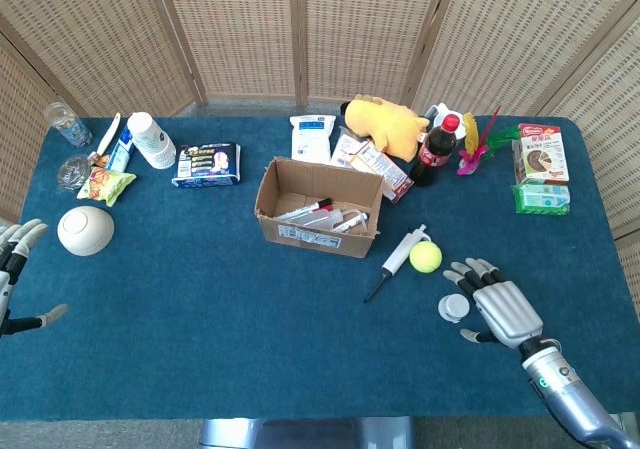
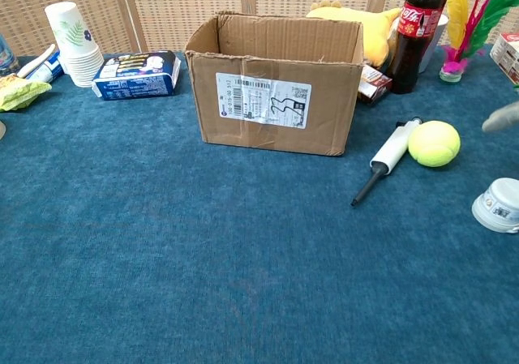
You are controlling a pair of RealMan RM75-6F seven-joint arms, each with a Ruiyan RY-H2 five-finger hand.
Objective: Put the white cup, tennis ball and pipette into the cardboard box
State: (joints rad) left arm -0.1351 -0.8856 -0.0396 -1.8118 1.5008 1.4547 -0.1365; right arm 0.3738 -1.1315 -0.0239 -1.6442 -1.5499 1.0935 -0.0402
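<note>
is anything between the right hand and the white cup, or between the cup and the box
Nothing visible lies between the right hand and the white cup; the cup sits beside its fingers. Toward the cardboard box, the tennis ball and pipette lie roughly in the path, so the cup would need lifting over them.
</note>
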